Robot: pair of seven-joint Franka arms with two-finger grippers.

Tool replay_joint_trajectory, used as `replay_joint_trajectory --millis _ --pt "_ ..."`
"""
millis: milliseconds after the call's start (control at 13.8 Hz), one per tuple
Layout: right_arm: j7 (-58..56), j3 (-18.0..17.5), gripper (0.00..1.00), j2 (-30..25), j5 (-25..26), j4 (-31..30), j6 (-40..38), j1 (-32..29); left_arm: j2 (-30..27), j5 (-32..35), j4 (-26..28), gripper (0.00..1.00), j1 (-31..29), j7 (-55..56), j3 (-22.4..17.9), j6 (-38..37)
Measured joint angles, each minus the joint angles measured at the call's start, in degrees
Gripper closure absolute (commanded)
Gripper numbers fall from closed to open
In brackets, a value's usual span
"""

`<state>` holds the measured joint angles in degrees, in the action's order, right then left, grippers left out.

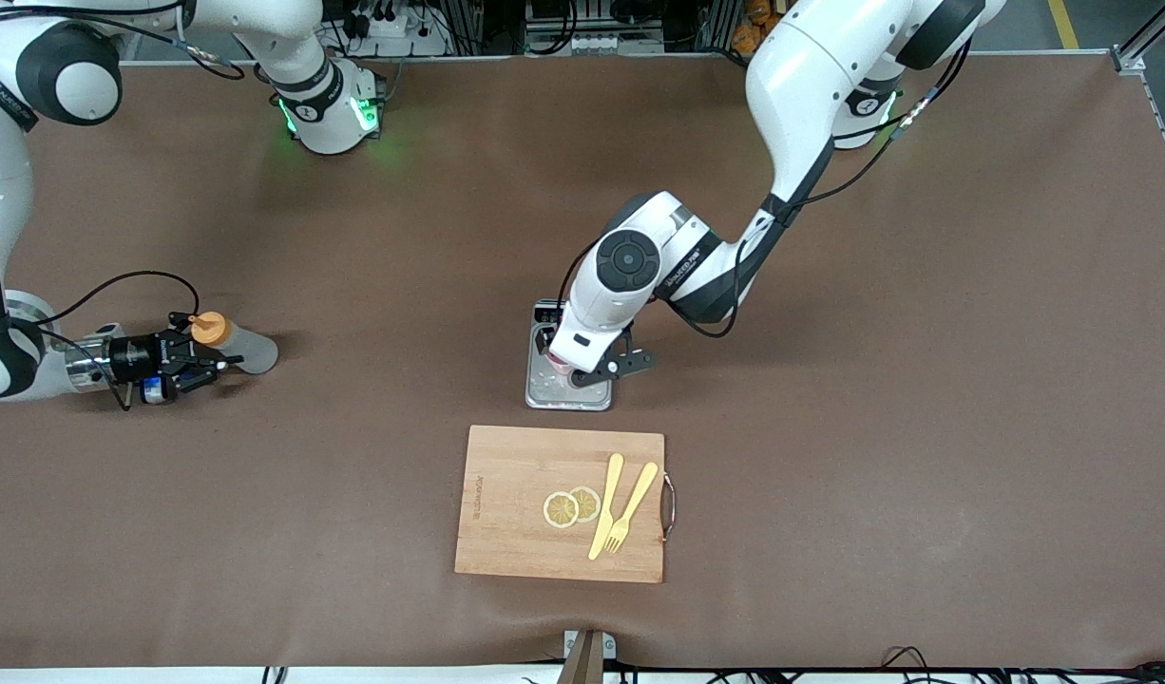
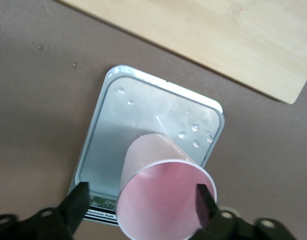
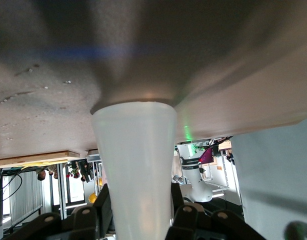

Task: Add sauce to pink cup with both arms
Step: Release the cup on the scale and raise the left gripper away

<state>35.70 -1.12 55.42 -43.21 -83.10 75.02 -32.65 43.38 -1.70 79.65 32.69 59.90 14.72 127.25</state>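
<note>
The pink cup (image 2: 163, 200) stands on the grey scale (image 2: 138, 120) at the middle of the table; in the front view only a pink sliver of the cup (image 1: 556, 362) shows under the left hand. My left gripper (image 2: 142, 202) (image 1: 582, 366) is open around the cup: one finger stands apart from it, the other is at its rim. The sauce bottle (image 1: 245, 348) with its orange cap is upright at the right arm's end. My right gripper (image 1: 202, 359) (image 3: 136, 210) is shut on the bottle (image 3: 133, 150), low at the table.
A wooden cutting board (image 1: 516, 513) lies nearer the front camera than the scale (image 1: 544, 389), with two lemon slices (image 1: 568, 506), a yellow knife (image 1: 606, 503) and a yellow fork (image 1: 630, 508) on it. Water drops sit on the scale plate.
</note>
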Motion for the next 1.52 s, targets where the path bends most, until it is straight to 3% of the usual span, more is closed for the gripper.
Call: replay_joint_trajectory --millis 434,1013,1520 --pt "4.4 -0.1 0.5 -0.4 -0.2 1.8 0.6 3.7 -6.0 0.1 -0.2 0.0 -2.0 -5.4 -0.3 -12.3" --pt "15.8 -0.2 0.5 -5.9 0.0 4.0 0.6 10.3 -14.4 0.1 1.4 0.0 -12.2 -18.4 -0.3 -31.4" --pt "31.7 -0.2 0.5 -12.8 9.0 9.5 0.6 22.5 -18.1 1.7 1.7 0.0 -23.5 -31.3 -0.5 -40.7"
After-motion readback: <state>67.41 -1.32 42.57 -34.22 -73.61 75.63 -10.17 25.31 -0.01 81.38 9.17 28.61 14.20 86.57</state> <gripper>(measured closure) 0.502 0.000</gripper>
